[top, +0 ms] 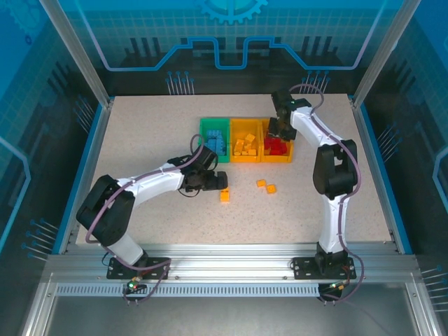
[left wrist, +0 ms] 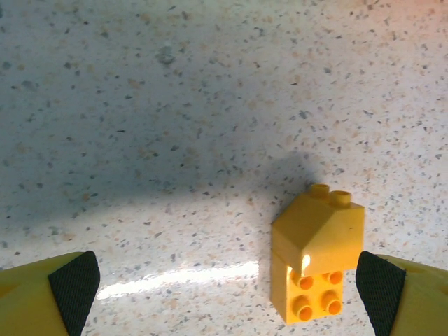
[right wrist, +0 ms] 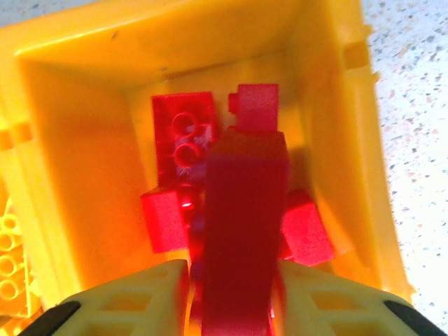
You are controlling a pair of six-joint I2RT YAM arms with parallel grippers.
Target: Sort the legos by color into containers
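Observation:
Three joined trays stand at mid-table: a green tray (top: 208,127) with blue legos (top: 215,145), a middle orange-yellow tray (top: 234,155) with yellow legos (top: 245,145), and a right orange-yellow tray (top: 287,158) with red legos (top: 277,145). My right gripper (right wrist: 241,301) hangs over the right tray (right wrist: 77,175), shut on a long red lego (right wrist: 241,231) above several red legos (right wrist: 185,143). My left gripper (left wrist: 227,290) is open low over the table, a yellow lego stack (left wrist: 315,255) lying near its right pad (left wrist: 378,283). That stack (top: 225,195) and two more yellow legos (top: 266,185) lie loose.
The speckled tabletop (top: 140,133) is bounded by blue edges and an aluminium frame (top: 224,259) at the near side. Open tabletop lies left of the trays and to the right of the loose bricks.

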